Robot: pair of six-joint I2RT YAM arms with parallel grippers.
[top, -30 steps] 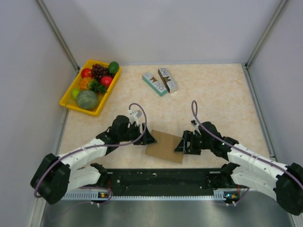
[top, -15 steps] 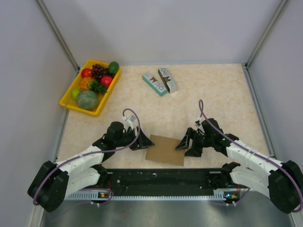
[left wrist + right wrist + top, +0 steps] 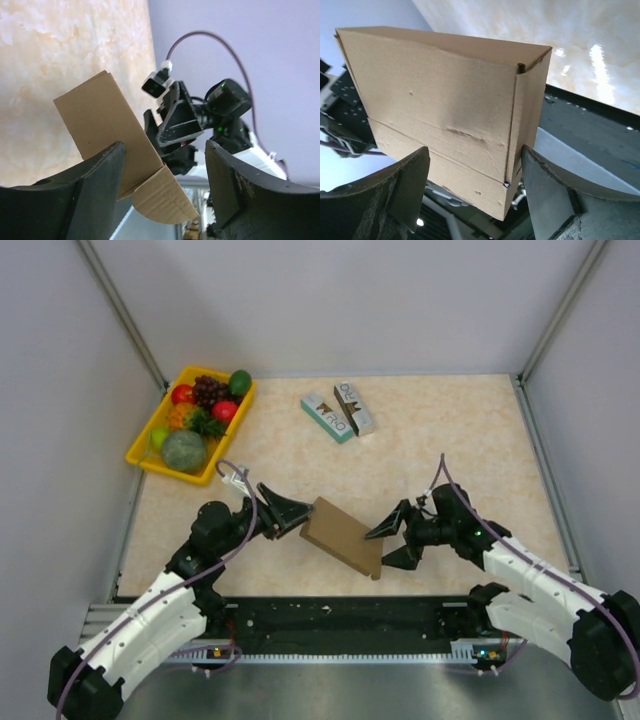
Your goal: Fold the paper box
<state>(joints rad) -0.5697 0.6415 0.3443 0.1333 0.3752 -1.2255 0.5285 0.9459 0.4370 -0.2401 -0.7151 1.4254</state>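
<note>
The paper box point(image 3: 340, 533) is a plain brown carton, partly opened and tilted, raised off the table between my two grippers. My left gripper point(image 3: 285, 512) is open at its left end. In the left wrist view the box point(image 3: 100, 115) rests against one finger point(image 3: 95, 175), with a rounded flap point(image 3: 165, 197) hanging loose, and the gripper point(image 3: 164, 150) has a wide gap to the other finger. My right gripper point(image 3: 392, 540) is open at the box's right end. In the right wrist view the box point(image 3: 440, 95) fills the space beyond the gripper point(image 3: 474, 155), one corner close to a finger point(image 3: 555, 195).
A yellow fruit tray point(image 3: 137, 445) sits at the back left. Two small printed boxes, teal point(image 3: 326, 417) and brown-white point(image 3: 354, 407), lie at the back middle. The black base rail point(image 3: 340, 615) runs along the near edge. Grey walls close in both sides.
The box lay flat on the table; it is now lifted, tilted and opened into a carton shape. Both arms have swung back, with the grippers pointing inward at the box ends.
</note>
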